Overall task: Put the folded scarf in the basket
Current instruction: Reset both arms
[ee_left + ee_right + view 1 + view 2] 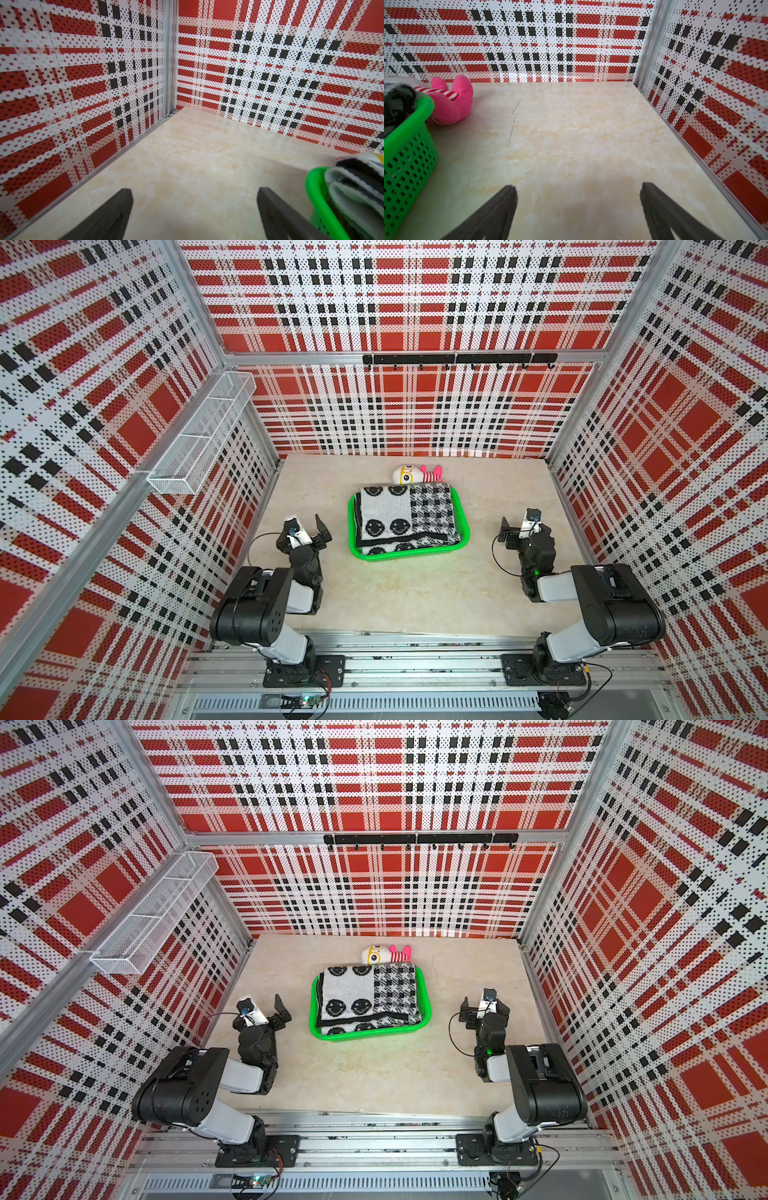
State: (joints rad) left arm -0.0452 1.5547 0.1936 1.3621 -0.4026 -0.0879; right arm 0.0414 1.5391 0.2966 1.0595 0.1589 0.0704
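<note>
Top views showed the folded scarf (390,510) lying in the basket (399,556). The left gripper (194,190) and right gripper (578,186) were open and empty; they should not bump it.

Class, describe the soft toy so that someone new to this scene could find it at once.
On the pale marble-look table, a green basket holds a folded black-and-white scarf. Right behind the basket, toward the back wall, lies the soft toy. It alone is colourful plush: white head, yellow-ringed eye, red-striped body, pink end.
</note>
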